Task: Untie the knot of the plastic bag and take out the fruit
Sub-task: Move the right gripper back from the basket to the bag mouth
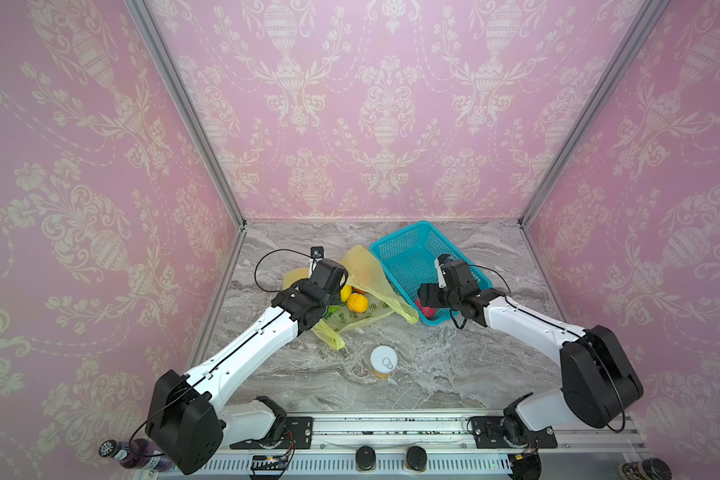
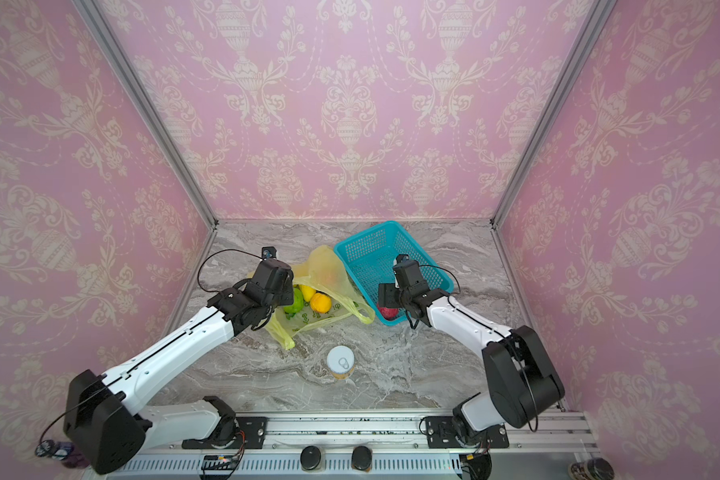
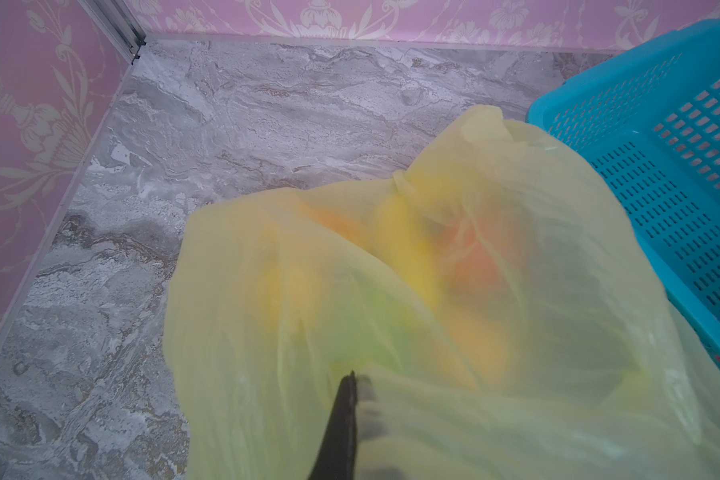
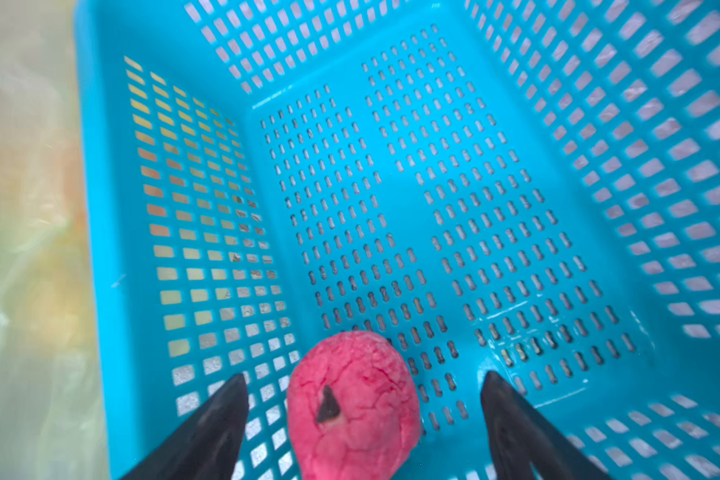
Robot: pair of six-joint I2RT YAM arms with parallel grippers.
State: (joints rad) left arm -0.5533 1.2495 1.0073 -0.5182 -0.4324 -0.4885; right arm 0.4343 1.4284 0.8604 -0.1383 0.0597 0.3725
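The pale-yellow plastic bag (image 1: 366, 270) lies on the marble table beside the basket, its mouth facing the front. An orange fruit (image 1: 357, 302), a yellow lemon (image 1: 345, 292) and a green fruit (image 2: 294, 301) show at the mouth. Its handle strips lie loose and apart (image 1: 331, 337) (image 1: 408, 312); no tied knot shows. My left gripper (image 3: 352, 376) is shut on the bag's film (image 3: 516, 208). My right gripper (image 4: 362, 376) hangs open over the basket's near corner. A pink-red fruit (image 4: 352, 407) lies on the basket floor between its fingers, with gaps on both sides.
The turquoise perforated basket (image 1: 395, 245) stands at the back right, touching the bag. A white-lidded can (image 1: 384, 362) stands upright on the table in front of the bag. Pink patterned walls close off the left, back and right.
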